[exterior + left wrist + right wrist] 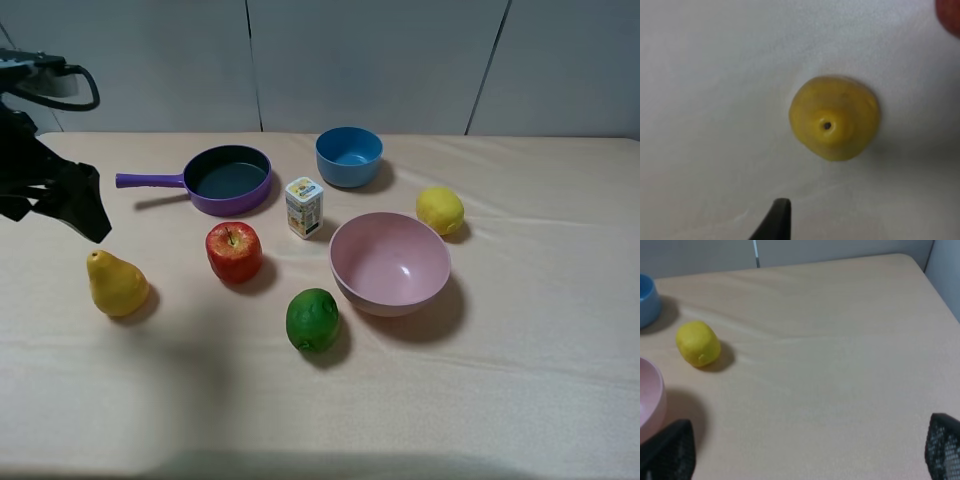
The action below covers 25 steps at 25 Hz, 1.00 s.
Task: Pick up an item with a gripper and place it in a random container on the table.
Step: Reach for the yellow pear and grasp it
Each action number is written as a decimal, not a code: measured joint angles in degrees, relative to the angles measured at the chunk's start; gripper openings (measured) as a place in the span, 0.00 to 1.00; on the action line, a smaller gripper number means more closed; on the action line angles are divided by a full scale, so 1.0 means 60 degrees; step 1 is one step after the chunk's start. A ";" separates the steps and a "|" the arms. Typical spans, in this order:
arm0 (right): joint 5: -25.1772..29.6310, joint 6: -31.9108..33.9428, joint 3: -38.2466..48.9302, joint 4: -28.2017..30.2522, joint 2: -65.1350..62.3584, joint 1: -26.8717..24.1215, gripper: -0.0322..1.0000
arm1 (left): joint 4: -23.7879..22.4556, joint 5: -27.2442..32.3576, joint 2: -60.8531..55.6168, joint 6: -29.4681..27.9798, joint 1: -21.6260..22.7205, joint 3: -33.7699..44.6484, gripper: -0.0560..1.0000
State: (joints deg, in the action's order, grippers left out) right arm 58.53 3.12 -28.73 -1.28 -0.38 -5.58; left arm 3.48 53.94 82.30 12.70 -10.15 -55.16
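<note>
The yellow pear [117,285] stands upright on the beige table [500,400] at the left. My left gripper [95,225] hangs above and just behind it, apart from it and holding nothing. The left wrist view looks straight down on the pear [834,117]; only one dark fingertip [779,217] shows, so I cannot tell whether the jaws are open. The purple frying pan [230,178] lies empty at the back, handle pointing left. My right gripper [807,450] is wide open and empty over the table's right side, out of the exterior high view.
A red apple [234,251], a small carton [304,207] and a green lime [313,319] sit mid-table. A blue bowl [349,156], a pink bowl [390,263] and a lemon [440,210] are to the right. The lemon [698,343] also shows in the right wrist view.
</note>
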 joint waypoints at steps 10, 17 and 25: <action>0.0000 0.0000 0.0000 0.0000 0.0000 0.0000 0.70 | -0.0096 -0.0213 0.1235 0.0000 -0.0173 -0.0007 0.97; -0.0008 0.0000 0.0000 0.0000 0.0000 0.0000 0.70 | -0.0442 -0.0531 0.1735 -0.0075 -0.0173 -0.0007 0.97; -0.0008 0.0000 0.0000 0.0000 0.0000 0.0000 0.70 | -0.0462 -0.0874 0.2877 -0.0075 -0.0173 -0.0007 0.97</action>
State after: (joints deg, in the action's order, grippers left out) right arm 58.48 3.12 -28.73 -1.28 -0.38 -5.58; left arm 0.71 48.70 99.57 12.24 -11.19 -55.20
